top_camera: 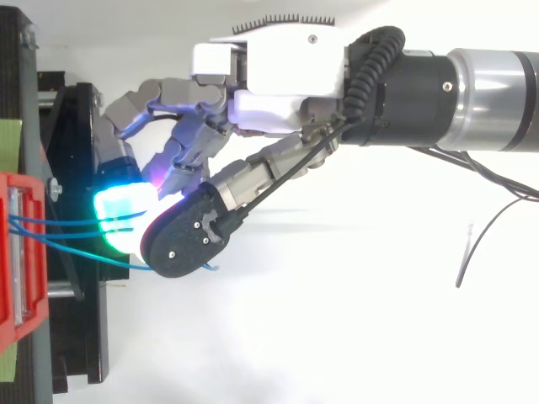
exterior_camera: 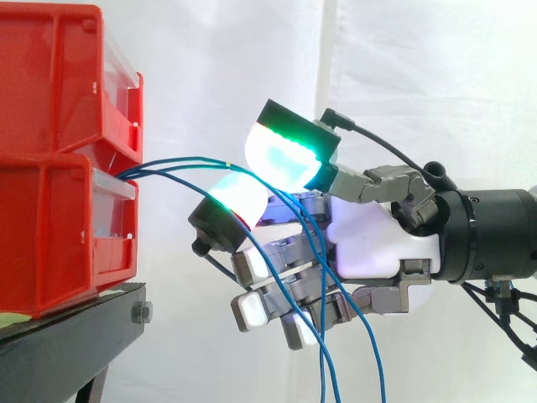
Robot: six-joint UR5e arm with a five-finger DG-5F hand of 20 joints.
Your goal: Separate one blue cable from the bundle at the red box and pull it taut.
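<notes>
Two red bins are stacked at the left, the upper (exterior_camera: 50, 84) on the lower (exterior_camera: 50, 243), and seen from above as a red box (top_camera: 21, 261). Several thin blue cables (exterior_camera: 176, 161) leave the gap between the bins and run right to my hand (exterior_camera: 377, 243). Two glowing green-cyan fingertips (exterior_camera: 281, 155) are closed together on the blue cables (top_camera: 59, 223) a short way from the box. Behind the pinch the cables drop loosely across the curled lower fingers (exterior_camera: 260, 306) and hang off the bottom. Between box and hand the strands arch slightly upward.
The bins rest on a black stand (exterior_camera: 67, 336) whose edge with a bolt (exterior_camera: 141, 312) lies below and left of my hand. A white curtain is behind. The arm (top_camera: 472, 93) comes in from the right.
</notes>
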